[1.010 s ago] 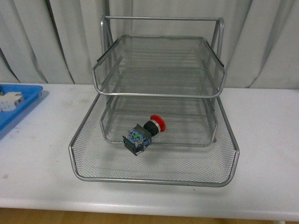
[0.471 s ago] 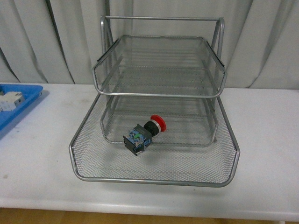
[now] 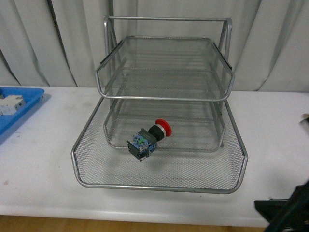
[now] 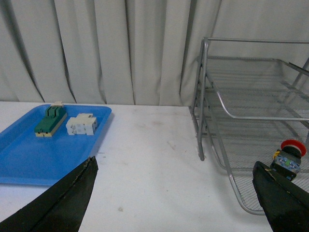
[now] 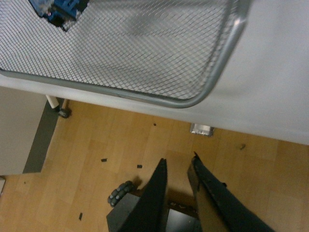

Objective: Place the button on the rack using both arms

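Note:
The button (image 3: 148, 139), with its red cap and blue-green body, lies on its side in the pulled-out bottom tray of the silver wire rack (image 3: 159, 187). The left wrist view shows the button (image 4: 288, 159) in the rack (image 4: 201, 96) beside one finger of my left gripper (image 4: 174, 203), which is open and empty above the table. My right gripper (image 5: 178, 162) is slightly open and empty, below the table's front edge over the wooden floor. The rack's front corner (image 5: 212, 87) and a bit of the button (image 5: 58, 9) lie ahead of it. Part of my right arm (image 3: 285, 212) shows in the front view.
A flat blue tray (image 4: 29, 150) holding a green block (image 4: 50, 121) and a white blocky part (image 4: 82, 125) sits at the table's left end (image 3: 19, 113). Grey curtains hang behind the white table (image 3: 43, 164). A wheeled base (image 5: 120, 193) stands on the floor under my right gripper.
My right arm has come into the front view at the bottom right corner. The button and the rack have not moved.

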Controlling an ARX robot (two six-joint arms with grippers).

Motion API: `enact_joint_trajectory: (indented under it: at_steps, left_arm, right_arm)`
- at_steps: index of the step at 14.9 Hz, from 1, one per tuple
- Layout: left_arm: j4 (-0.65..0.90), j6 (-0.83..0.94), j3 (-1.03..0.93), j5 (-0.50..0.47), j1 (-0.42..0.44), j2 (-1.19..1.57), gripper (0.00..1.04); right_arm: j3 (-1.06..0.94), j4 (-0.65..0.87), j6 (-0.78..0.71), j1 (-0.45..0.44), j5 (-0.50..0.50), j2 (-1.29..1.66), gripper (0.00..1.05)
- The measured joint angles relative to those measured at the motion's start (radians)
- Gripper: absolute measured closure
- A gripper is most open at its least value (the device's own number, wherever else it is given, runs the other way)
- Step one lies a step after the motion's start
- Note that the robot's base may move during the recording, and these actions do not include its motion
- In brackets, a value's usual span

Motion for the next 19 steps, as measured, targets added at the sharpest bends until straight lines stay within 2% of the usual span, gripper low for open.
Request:
enact_joint_trajectory:
  at_steps: [2, 5, 9, 14, 16, 19]
  left_arm:
    - [0.000, 0.000, 0.000, 0.000, 0.000, 0.000, 0.07]
    - [0.000, 0.000, 0.000, 0.000, 0.000, 0.000, 0.07]
    - [0.000, 0.000, 0.000, 0.000, 0.000, 0.000, 0.07]
    - [0.000, 0.000, 0.000, 0.000, 0.000, 0.000, 0.07]
    - [0.000, 0.000, 0.000, 0.000, 0.000, 0.000, 0.07]
    - [0.000, 0.000, 0.000, 0.000, 0.000, 0.000, 0.07]
  right_arm:
    - [0.067, 0.016, 0.065, 0.087, 0.036, 0.132, 1.04]
    - [0.239, 0.069, 0.140, 0.166, 0.100, 0.399, 1.03]
    - [0.376, 0.007, 0.129, 0.163, 0.117, 0.517, 1.03]
    - [0.558, -0.121, 0.122, 0.172, 0.117, 0.637, 1.03]
    - [0.647, -0.248, 0.108, 0.180, 0.129, 0.665, 1.03]
    - [0.708, -0.319, 0.076, 0.180, 0.158, 0.685, 1.03]
